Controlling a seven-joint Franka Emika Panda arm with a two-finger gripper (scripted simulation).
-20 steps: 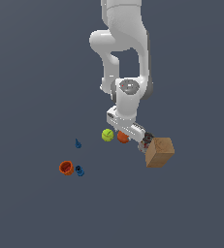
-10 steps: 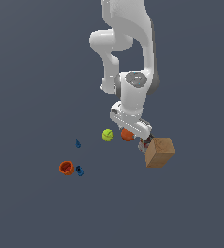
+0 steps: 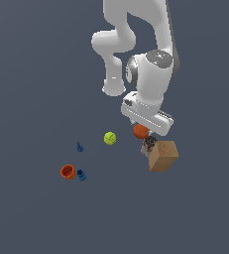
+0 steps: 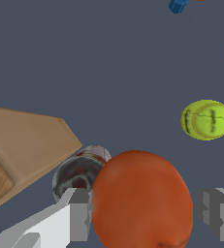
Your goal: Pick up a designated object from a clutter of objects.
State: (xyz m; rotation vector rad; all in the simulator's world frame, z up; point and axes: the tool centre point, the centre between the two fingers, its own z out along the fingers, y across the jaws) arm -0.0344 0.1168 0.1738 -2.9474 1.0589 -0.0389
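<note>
The orange-red ball [image 3: 141, 131] sits between the fingers of my gripper [image 3: 143, 130], which is shut on it and holds it off the floor. In the wrist view the ball [image 4: 142, 198] fills the space between the two grey fingertips of the gripper [image 4: 145, 213]. The rest of the clutter lies below and beside it. The yellow-green tennis ball [image 3: 110, 138] lies toward the exterior view's left and also shows in the wrist view [image 4: 206, 119].
A tan wooden block [image 3: 163, 156] [image 4: 21, 145] lies under the gripper toward the exterior view's right, with a dark grey roundish can [image 3: 148, 146] [image 4: 79, 172] against it. An orange cup [image 3: 67, 171] and two small blue pieces [image 3: 80, 147] [image 3: 81, 174] lie further left.
The gripper has risen and shifted toward the exterior view's right with the orange-red ball in it. The other objects have stayed where they were.
</note>
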